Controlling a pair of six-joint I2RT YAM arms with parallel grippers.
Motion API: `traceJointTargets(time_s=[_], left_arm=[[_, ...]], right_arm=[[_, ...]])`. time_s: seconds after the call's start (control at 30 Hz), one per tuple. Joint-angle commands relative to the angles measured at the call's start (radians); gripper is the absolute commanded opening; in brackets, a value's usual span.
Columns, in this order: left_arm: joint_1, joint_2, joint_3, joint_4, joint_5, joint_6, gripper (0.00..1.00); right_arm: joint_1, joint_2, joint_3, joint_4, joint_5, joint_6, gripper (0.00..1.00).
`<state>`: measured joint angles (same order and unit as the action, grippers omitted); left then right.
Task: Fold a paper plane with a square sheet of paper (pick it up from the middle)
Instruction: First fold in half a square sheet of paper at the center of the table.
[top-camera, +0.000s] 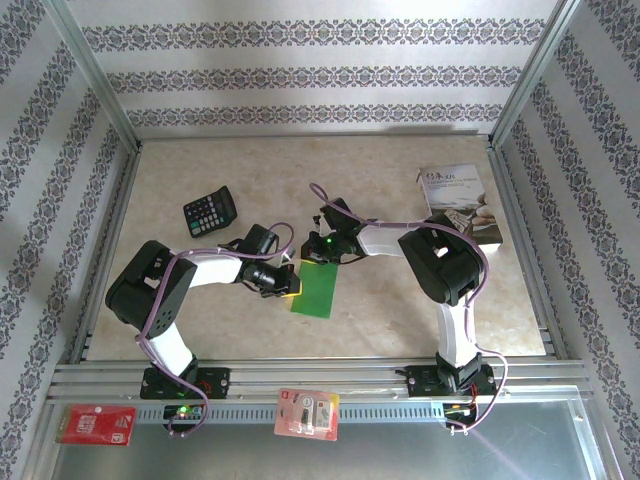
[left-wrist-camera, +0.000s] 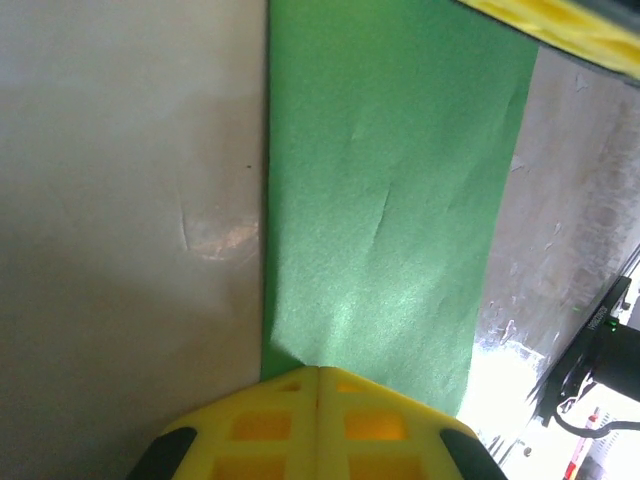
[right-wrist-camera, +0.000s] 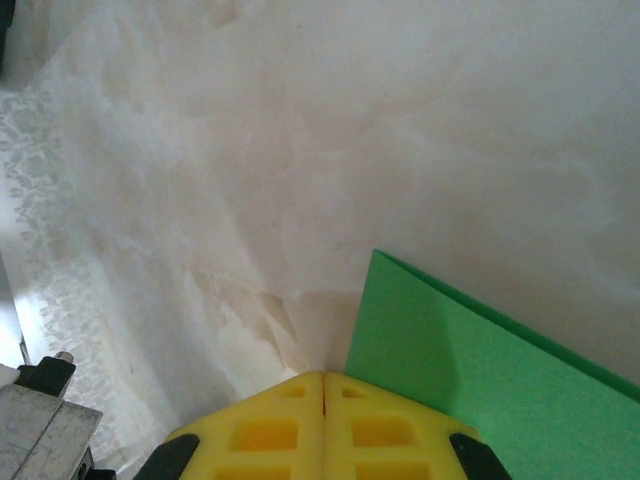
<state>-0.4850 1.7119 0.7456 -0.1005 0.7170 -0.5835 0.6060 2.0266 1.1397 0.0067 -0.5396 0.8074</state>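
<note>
The square sheet of paper (top-camera: 316, 291) lies mid-table, folded to a narrow bright green rectangle. My left gripper (top-camera: 291, 283) is shut, its yellow tips resting at the paper's left long edge. In the left wrist view the green paper (left-wrist-camera: 390, 200) runs away from the closed left gripper (left-wrist-camera: 318, 370), one near corner slightly raised. My right gripper (top-camera: 325, 258) is shut at the paper's far end. Its wrist view puts the shut tips (right-wrist-camera: 323, 377) on the table right beside a corner of the paper (right-wrist-camera: 480, 370). Whether either gripper pinches paper I cannot tell.
A black calculator (top-camera: 210, 211) lies at the back left. A white printed booklet (top-camera: 462, 203) sits at the back right. Two blister packs (top-camera: 96, 424) (top-camera: 308, 413) rest on the metal strip in front of the arm bases. Patterned walls close in three sides.
</note>
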Motion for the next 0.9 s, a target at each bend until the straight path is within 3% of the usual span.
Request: traceJointTargets(time_s=[0.0,0.13,0.27,0.57,0.87], left_arm=[[-0.02,0.01,-0.008,-0.146,-0.119,-0.017,0.05],[-0.015,-0.046,0.046,-0.142,-0.101,-0.036,0.19],[0.011,-0.072,0.062,-0.061,-0.061,-0.082,0.23],[0.051,0.03,0.127,0.03,0.005,-0.102,0.0],[0.051,0.106,0.124,0.051,0.017,-0.093,0.0]], right_arm=[[-0.011,0.037,-0.039,-0.021,0.03,-0.029,0.0],[-0.015,0.047,-0.055,-0.02,0.033,-0.039,0.0],[-0.015,0.044,-0.074,-0.017,0.04,-0.052,0.0],[-0.019,0.037,-0.092,-0.012,0.048,-0.057,0.0],[-0.022,0.04,-0.094,-0.017,0.058,-0.059,0.0]])
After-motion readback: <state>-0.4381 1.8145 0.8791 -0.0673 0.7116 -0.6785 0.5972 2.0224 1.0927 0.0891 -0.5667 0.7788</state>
